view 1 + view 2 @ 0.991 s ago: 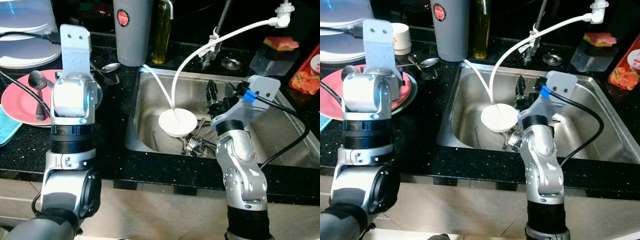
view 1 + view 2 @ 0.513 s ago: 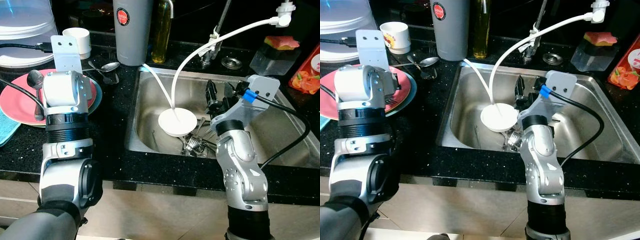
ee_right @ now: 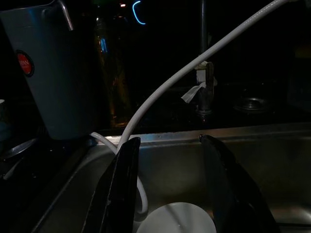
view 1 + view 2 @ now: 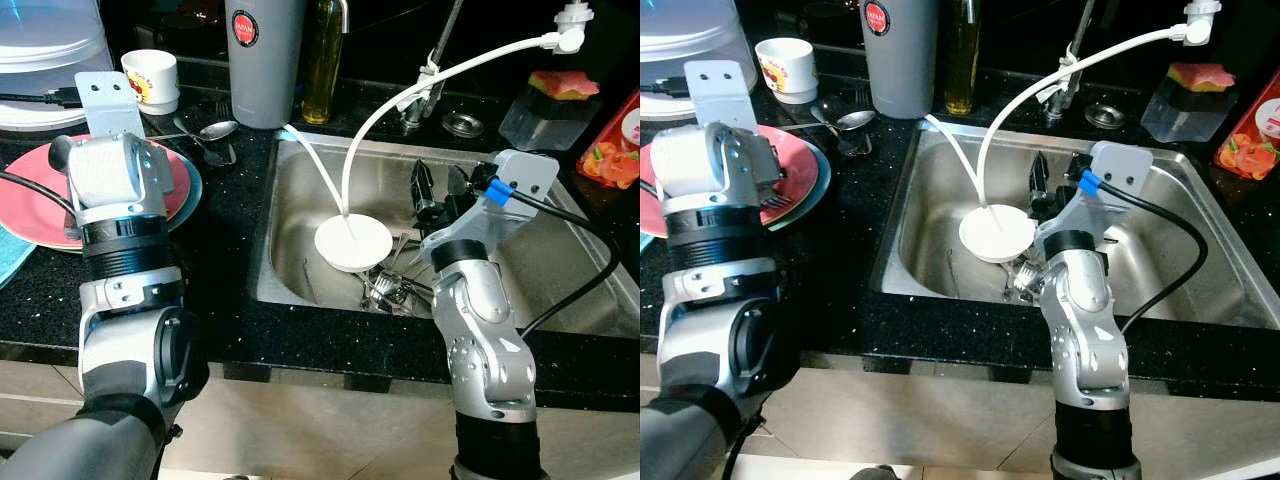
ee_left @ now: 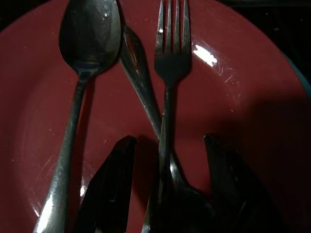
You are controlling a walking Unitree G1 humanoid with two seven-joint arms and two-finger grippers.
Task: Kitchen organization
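Your left end effector [image 5: 167, 179] hovers low over the red plate [image 5: 252, 97] on the black bench [image 4: 230, 290], fingers spread and released, straddling the handle of a fork [image 5: 169, 73]. The fork's long axis runs along the fingers, tines pointing away from the wrist. A second handle [image 5: 138, 77] crosses under it at a slant, so the two touch near the grip spot. A spoon [image 5: 82, 63] lies just beside, bowl also pointing away.

Your right end effector [image 3: 167, 184] hangs over the sink [image 4: 560, 260], fingers apart, holding nothing, above a white round lid [image 4: 353, 243] and loose cutlery [image 4: 390, 290]. A white hose [image 4: 440, 75] arcs down onto the lid. Behind the sink: grey jug [image 4: 264, 60], oil bottle [image 4: 323, 60], small cup [image 4: 150, 80].
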